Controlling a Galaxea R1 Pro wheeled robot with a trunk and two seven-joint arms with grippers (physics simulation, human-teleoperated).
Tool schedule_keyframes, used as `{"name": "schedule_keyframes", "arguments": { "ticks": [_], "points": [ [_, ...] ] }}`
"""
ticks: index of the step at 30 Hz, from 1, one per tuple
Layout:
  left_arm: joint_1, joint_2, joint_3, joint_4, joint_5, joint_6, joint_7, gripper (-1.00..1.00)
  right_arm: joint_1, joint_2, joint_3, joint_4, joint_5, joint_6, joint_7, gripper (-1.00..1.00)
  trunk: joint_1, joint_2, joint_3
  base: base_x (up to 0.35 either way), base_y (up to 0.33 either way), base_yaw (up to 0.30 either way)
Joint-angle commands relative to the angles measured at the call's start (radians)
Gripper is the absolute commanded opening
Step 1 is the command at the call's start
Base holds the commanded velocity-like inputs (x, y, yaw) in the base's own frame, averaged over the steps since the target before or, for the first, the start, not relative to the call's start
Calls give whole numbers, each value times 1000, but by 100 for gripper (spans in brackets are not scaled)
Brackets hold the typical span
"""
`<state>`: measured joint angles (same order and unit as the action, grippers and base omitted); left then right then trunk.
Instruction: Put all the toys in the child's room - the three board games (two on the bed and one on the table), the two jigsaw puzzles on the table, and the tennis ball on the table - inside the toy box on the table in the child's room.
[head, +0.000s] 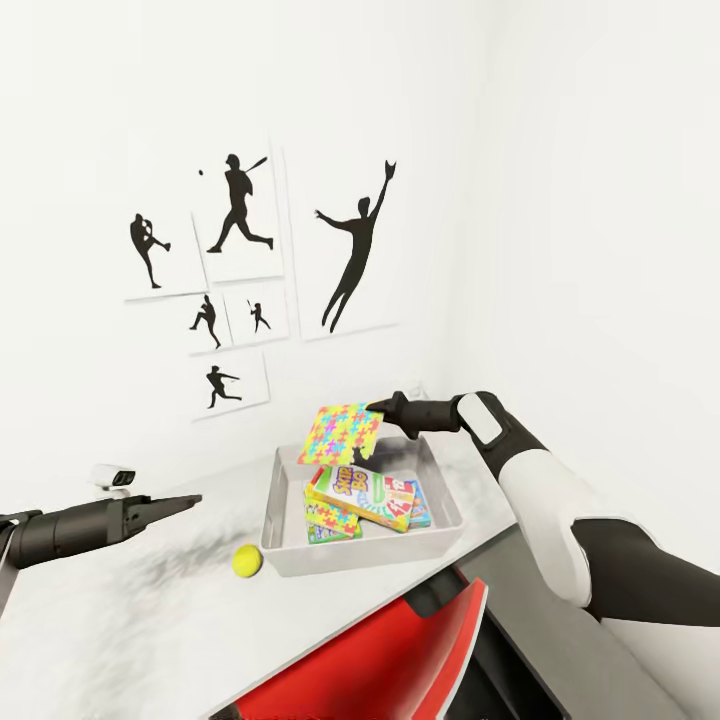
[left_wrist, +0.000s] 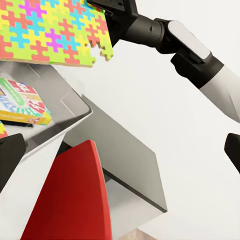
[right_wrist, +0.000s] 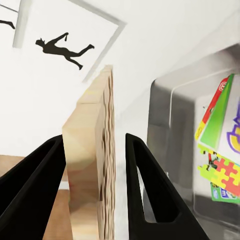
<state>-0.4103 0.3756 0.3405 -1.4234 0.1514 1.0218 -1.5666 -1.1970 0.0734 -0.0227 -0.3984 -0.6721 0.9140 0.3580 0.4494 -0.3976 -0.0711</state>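
**Second puzzle over the box, ball still out**

Progress: the toy box (head: 440, 520) sits centre-low in the head view, on the table (head: 150, 620). Inside lie several flat boxes: a green-and-yellow board game (head: 362, 493) on top, another game (head: 420, 505) under its right edge, and one jigsaw puzzle (head: 330, 520) at the lower left of the stack. How many games are stacked in all I cannot tell. The tennis ball (head: 246, 561) rests on the table just outside the box's left corner, so it remains. Judged: most of the task is done; this puzzle's drop and the ball are left.

Right arm: reaches in from the right edge of the frame, forearm bent toward centre. Right gripper (head: 383, 408) pinches the corner of the bright held puzzle (head: 340, 434), which hangs tilted above the box's far-left rim. In the right wrist view the fingers (right_wrist: 145, 185) bracket the puzzle's plain edge (right_wrist: 92, 165), closed on it.

Left arm: low at the left edge, stretched level over the table. Left gripper (head: 175, 505) holds nothing, its fingers spread wide apart.
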Motion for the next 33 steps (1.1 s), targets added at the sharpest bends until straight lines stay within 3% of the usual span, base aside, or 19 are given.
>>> {"name": "schedule_keyframes", "arguments": {
  "ticks": [1, 21, 27, 33],
  "points": [
    [-1, 0, 0, 0, -1, 11, -4, 100, -1, 0, -3, 1, 6, 3, 6, -100, 1, -2, -4, 0, 0, 0],
    [-1, 0, 0, 0, -1, 9, -4, 100, -4, -11, -3, 8, 6, 3, 5, -100, 1, -2, -37, 0, 0, 0],
    [-1, 0, 0, 0, -2, 9, -4, 100, -5, -44, -6, 7, 5, 3, 6, -100, 1, -2, -46, 0, 0, 0],
    [-1, 0, 1, 0, -3, 9, -4, 100, -6, -55, -6, 8, 5, 3, 6, -100, 1, -2, -56, 0, 0, 0]
  ]
}}
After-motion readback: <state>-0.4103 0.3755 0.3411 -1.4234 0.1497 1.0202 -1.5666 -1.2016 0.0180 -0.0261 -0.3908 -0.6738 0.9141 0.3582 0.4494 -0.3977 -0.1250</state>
